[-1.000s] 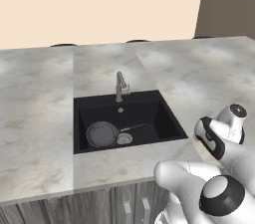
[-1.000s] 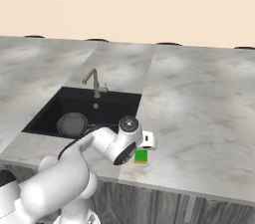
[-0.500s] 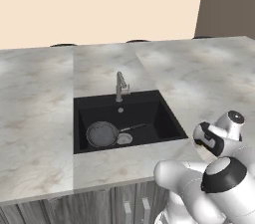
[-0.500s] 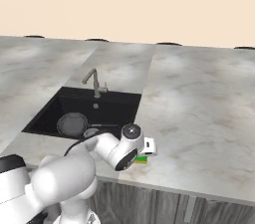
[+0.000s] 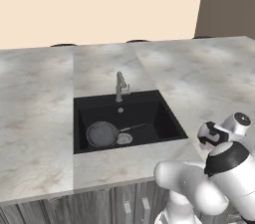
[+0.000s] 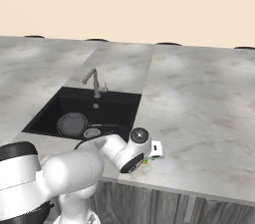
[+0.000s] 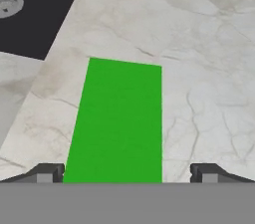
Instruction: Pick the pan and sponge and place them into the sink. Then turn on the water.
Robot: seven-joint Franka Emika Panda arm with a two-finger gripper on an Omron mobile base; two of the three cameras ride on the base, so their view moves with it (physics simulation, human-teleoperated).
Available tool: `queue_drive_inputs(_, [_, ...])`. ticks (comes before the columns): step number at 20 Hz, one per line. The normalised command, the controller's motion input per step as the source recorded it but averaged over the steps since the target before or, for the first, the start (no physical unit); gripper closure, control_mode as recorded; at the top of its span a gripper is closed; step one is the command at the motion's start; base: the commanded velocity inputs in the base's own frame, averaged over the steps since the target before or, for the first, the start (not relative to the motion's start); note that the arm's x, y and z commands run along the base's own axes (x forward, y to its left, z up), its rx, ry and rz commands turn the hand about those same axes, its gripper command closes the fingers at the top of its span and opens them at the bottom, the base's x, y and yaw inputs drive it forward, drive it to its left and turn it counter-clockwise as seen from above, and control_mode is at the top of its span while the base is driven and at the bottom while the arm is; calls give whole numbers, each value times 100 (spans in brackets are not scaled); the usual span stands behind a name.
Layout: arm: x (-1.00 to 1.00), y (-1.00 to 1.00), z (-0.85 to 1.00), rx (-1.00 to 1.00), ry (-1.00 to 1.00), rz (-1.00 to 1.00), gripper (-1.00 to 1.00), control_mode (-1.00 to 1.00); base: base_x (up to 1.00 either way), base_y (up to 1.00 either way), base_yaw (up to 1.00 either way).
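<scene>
- Spanning the frame's middle in the left base view, grey marble counter (image 5: 40,118): bears the basin; front edge at lower right carries the remaining item.
- Sink (image 5: 164,113): black, centre frame; no stream from faucet (image 5: 120,86), so water is left to do.
- Pan (image 5: 102,134): lying in the basin, lower left; this part looks done.
- Sponge (image 7: 119,118): green, on the counter, not yet lifted.
- Gripper (image 7: 127,173): jaws spread wide either side of the sponge, holding nothing.
</scene>
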Motion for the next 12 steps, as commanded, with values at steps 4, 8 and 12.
queue_drive_inputs(4, [6, -12, 0, 0, 0, 0, -100, -100, 0, 0, 0])
queue_drive_inputs(8, [23, 0, 0, 1, 2, 0, -100, -100, 0, 0, 0])
queue_drive_inputs(12, [21, 0, -4, 0, 4, 0, -100, -100, 0, 0, 0])
